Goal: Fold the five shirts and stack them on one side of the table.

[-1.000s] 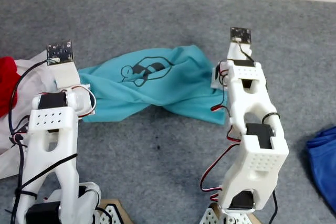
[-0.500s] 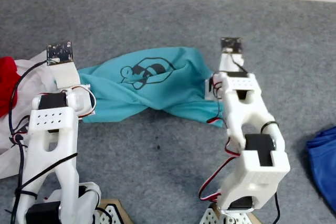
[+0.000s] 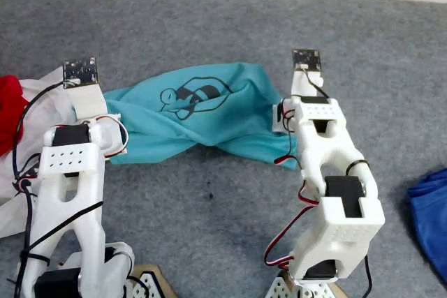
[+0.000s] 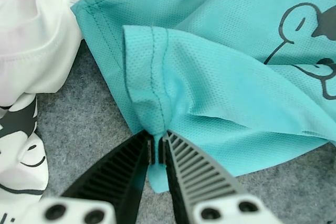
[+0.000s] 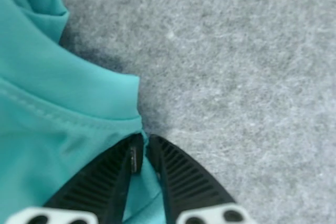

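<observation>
Right gripper [image 5: 143,150] shifted inward, pinching teal shirt [image 3: 202,113]; left wrist view reveals left gripper [image 4: 157,148] clamped on hem.

Left gripper [image 4: 157,150] pinched hem fold of teal shirt [image 4: 236,93]; white shirt [image 4: 37,30] lay beside, edges apparently touching, on grey table [image 4: 79,114]; both bore black print.

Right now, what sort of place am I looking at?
Likely a robot lab bench: a gray felt table, the left arm and right arm mounted side by side, and a teal shirt stretched between them.
</observation>
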`<state>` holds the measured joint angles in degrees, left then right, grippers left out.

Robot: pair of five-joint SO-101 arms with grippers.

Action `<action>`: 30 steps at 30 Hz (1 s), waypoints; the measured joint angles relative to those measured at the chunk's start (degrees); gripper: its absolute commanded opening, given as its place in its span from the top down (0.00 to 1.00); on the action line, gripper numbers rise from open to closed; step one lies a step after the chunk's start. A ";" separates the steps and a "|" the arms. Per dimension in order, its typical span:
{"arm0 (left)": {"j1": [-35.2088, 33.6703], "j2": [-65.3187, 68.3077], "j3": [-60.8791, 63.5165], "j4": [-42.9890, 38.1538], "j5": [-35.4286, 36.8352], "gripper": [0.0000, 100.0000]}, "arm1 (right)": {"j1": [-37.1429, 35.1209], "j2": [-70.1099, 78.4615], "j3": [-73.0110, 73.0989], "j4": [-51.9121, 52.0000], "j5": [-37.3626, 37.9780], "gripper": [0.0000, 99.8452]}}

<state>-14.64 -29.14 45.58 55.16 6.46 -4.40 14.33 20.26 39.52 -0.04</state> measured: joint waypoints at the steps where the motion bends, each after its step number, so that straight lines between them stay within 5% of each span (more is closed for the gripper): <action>1: 0.00 0.00 0.00 0.00 0.00 0.99 | 0.18 0.18 0.00 0.00 0.00 0.99; 13: 0.00 0.00 -5.10 -0.26 0.00 0.99 | 3.60 -10.46 -0.97 5.89 0.00 0.99; 23: 0.00 0.00 -30.95 20.92 0.00 0.99 | 4.13 -37.01 -7.12 24.97 0.00 0.99; 30: -3.69 -0.26 -50.29 35.43 -0.09 0.99 | 4.13 -42.20 -25.49 42.99 0.00 0.99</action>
<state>-18.33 -29.41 -4.70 90.59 6.37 -0.26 -27.87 -5.23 82.51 -0.04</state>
